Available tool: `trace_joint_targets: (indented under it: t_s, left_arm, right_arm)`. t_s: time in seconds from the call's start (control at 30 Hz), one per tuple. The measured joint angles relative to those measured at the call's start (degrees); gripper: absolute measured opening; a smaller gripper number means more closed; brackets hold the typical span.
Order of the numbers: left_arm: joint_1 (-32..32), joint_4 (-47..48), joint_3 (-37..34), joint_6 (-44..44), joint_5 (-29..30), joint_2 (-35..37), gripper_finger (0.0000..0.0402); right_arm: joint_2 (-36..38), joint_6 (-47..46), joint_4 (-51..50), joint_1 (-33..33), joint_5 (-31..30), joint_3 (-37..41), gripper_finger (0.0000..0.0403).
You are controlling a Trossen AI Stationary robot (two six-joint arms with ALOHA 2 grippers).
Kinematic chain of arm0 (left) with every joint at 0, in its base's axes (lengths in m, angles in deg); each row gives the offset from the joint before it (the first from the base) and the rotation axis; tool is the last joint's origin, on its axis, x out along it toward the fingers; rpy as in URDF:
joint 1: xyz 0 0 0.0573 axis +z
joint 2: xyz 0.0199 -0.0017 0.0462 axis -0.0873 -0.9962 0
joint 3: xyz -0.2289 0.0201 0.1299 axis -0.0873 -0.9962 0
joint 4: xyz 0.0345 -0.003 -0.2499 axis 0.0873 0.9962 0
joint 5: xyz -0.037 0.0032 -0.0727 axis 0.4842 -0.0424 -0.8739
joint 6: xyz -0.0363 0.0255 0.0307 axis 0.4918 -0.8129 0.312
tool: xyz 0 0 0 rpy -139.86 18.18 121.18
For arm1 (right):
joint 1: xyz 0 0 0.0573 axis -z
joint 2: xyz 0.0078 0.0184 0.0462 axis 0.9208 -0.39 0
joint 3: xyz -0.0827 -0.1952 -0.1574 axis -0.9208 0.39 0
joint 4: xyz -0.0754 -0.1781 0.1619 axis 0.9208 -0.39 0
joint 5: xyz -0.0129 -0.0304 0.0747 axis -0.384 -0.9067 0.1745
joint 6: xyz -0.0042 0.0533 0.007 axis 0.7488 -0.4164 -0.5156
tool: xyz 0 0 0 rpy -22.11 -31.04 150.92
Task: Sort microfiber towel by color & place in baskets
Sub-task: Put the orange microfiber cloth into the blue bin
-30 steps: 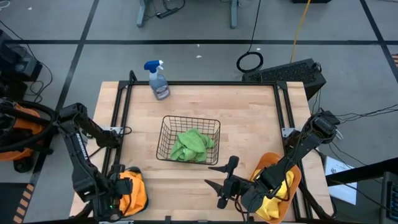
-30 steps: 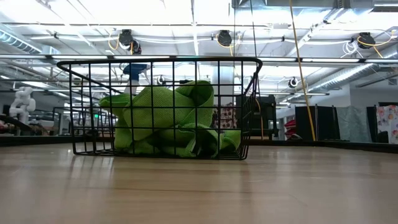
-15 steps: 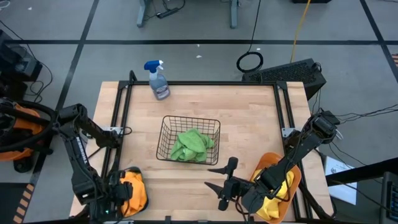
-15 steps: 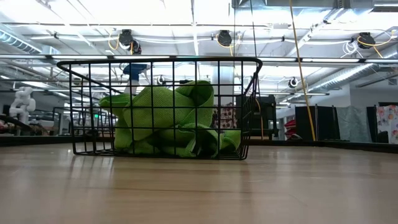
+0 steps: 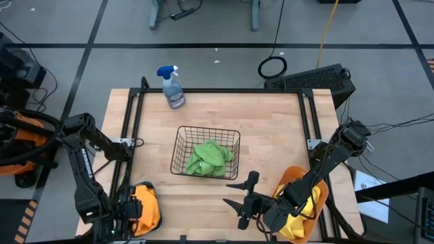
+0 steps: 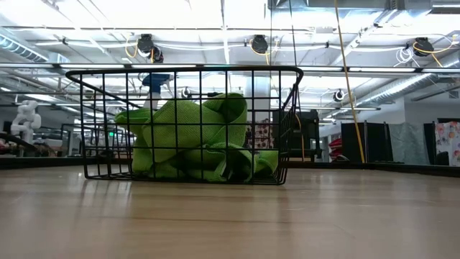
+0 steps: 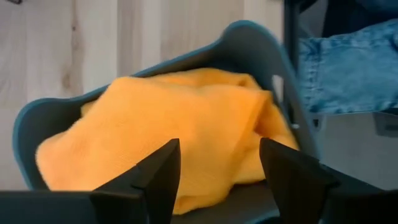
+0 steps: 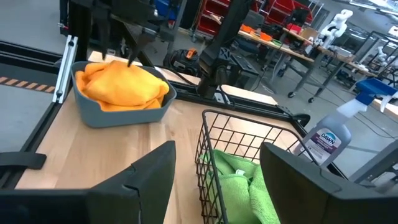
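A black wire basket (image 5: 205, 152) stands mid-table with green towels (image 5: 209, 158) lying in it; it also shows in the low view (image 6: 188, 124). A small teal tub (image 7: 37, 118) at the near left corner holds an orange towel (image 7: 180, 124). An orange tub (image 5: 293, 177) at the near right holds a yellow towel (image 5: 300, 218). My left gripper (image 7: 217, 177) is open just above the orange towel, at the tub's near side (image 5: 125, 211). My right gripper (image 5: 239, 195) is open and empty, level above the table between the wire basket and the orange tub.
A blue-capped spray bottle (image 5: 172, 86) stands at the table's far left. Dark frame rails run along the table's left and right sides (image 5: 130, 129). Blue denim (image 7: 348, 56) shows beyond the table's edge by the teal tub. Bare wood lies in front of the wire basket.
My left arm has drawn back a little toward the table's near left corner, its gripper opening over the teal tub. The towels and tubs have kept still.
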State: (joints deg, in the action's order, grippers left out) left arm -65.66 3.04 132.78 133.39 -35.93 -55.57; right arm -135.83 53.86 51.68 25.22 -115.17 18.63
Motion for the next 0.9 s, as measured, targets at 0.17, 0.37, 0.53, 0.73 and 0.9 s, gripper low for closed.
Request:
trace_joint_targets:
  t_s: [0.17,0.37,0.53,0.73,0.9]
  left_arm:
    - [-0.58,-0.15,1.28,-0.61,5.69,0.00,0.0210]
    - [-2.68,-7.05,-3.52,-3.25,21.01,0.02,0.0154]
    - [-4.72,-9.15,-11.37,3.85,18.27,-0.02,0.0059]
    - [-6.48,-12.39,-19.34,12.41,15.13,-0.04,0.0020]
    - [-6.53,-12.38,-18.74,13.51,16.50,-0.04,0.0048]
  right_arm:
    - [0.00,0.00,-0.02,0.01,-0.09,0.00,0.0226]
    - [0.00,0.09,-0.04,0.39,-0.11,0.00,0.0226]
    - [0.00,0.02,-0.25,0.39,0.07,0.00,0.0226]
    - [0.00,-0.38,-0.28,0.43,0.09,0.00,0.0226]
    - [0.00,-0.46,-0.28,1.07,0.11,0.00,0.0226]
